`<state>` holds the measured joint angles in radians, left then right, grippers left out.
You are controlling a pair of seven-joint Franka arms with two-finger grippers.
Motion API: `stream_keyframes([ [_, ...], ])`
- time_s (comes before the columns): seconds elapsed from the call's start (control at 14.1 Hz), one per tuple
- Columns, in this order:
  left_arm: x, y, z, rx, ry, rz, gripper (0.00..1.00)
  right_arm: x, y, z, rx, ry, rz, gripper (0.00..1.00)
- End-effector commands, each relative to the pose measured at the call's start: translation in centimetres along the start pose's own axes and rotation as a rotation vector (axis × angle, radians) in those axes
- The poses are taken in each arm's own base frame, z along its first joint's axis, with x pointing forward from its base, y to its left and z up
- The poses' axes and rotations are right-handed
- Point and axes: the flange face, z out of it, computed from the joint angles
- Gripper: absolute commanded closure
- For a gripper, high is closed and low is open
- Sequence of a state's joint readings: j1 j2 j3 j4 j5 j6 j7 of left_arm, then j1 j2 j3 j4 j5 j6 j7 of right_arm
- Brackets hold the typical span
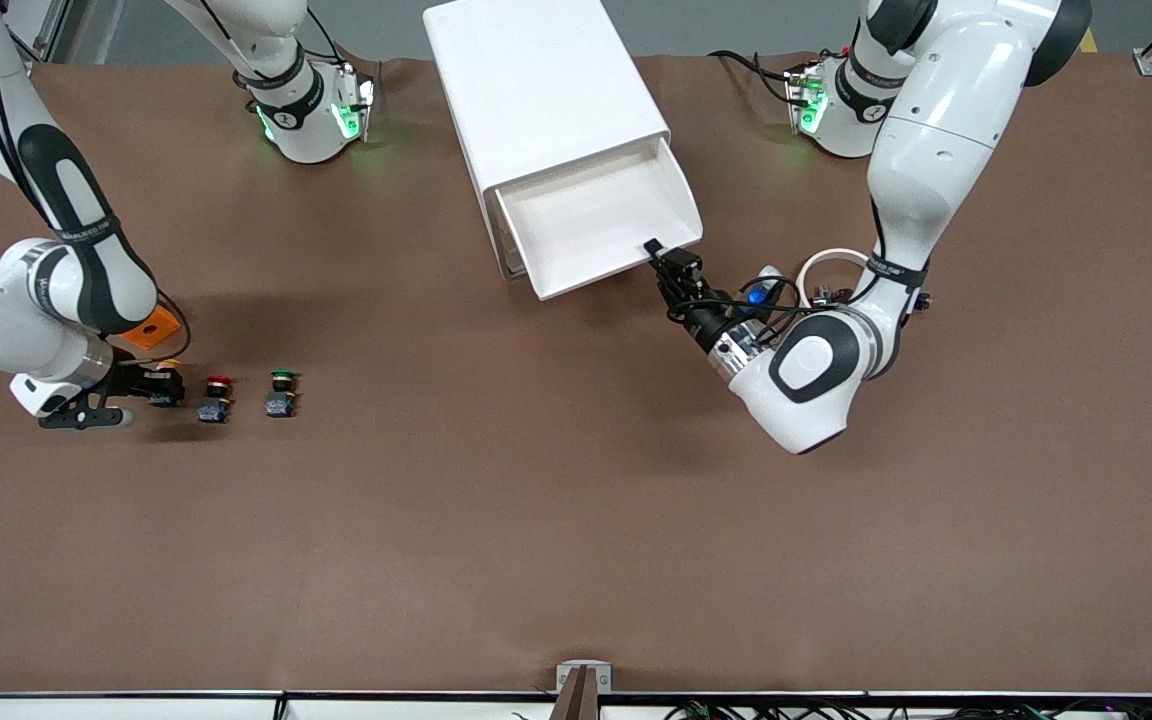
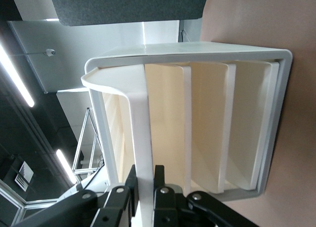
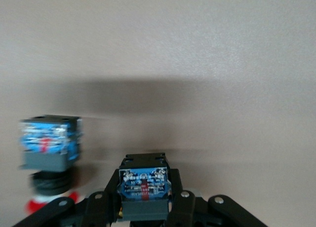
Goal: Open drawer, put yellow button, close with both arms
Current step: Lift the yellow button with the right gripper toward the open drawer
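The top drawer point(image 1: 591, 225) stands pulled out of the white cabinet point(image 1: 546, 90), and its white tray shows nothing inside. My left gripper point(image 1: 658, 255) is shut on the drawer's front lip at the corner toward the left arm's end. In the left wrist view the jaws point(image 2: 144, 185) clamp the cream front panel point(image 2: 140, 128). My right gripper point(image 1: 158, 386) is shut on the yellow button point(image 1: 167, 380), low at the table toward the right arm's end. In the right wrist view the fingers point(image 3: 144, 200) hold its blue-labelled body point(image 3: 144, 190).
A red-capped button point(image 1: 216, 397) and a green-capped button point(image 1: 282, 392) stand in a row beside the yellow one; the red one shows in the right wrist view point(image 3: 49, 153). An orange block point(image 1: 151, 328) lies by the right arm. A white ring point(image 1: 831, 262) lies by the left arm.
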<state>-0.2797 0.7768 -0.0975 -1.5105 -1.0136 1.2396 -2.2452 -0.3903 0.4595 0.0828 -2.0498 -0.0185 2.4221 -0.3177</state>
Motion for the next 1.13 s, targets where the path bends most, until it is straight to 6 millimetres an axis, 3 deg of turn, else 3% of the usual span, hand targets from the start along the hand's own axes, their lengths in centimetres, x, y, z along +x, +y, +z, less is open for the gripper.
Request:
stream_keyframes([
  [0.0,1.2,-0.7,-2.4,-0.007,-0.023,0.007,0.97,1.8,-3.0,-6.6,0.058,-0.053,0.077,1.00],
  [0.07,1.2,-0.8,-2.3,-0.007,-0.022,0.006,0.96,2.4,-4.7,-8.8,0.058,-0.077,0.124,1.00],
  [0.21,1.0,-0.8,-2.0,-0.006,-0.017,0.008,0.73,2.9,-8.9,-11.9,0.044,-0.104,0.207,1.00],
  [0.35,0.9,-0.7,-1.7,-0.006,-0.009,0.007,0.00,2.8,-14.0,-14.2,0.023,-0.119,0.298,1.00],
  [0.64,0.8,-1.3,-2.2,-0.020,-0.008,0.019,0.00,1.5,-24.2,-17.6,0.083,-0.164,0.528,1.00],
  [0.85,0.5,-3.6,-4.1,-0.093,0.013,0.066,0.00,1.4,-30.4,-20.8,0.068,-0.173,0.653,1.00],
  [1.06,0.9,-6.2,-7.8,-0.185,0.049,0.245,0.00,0.9,-37.1,-23.9,0.105,-0.171,0.819,1.00],
])
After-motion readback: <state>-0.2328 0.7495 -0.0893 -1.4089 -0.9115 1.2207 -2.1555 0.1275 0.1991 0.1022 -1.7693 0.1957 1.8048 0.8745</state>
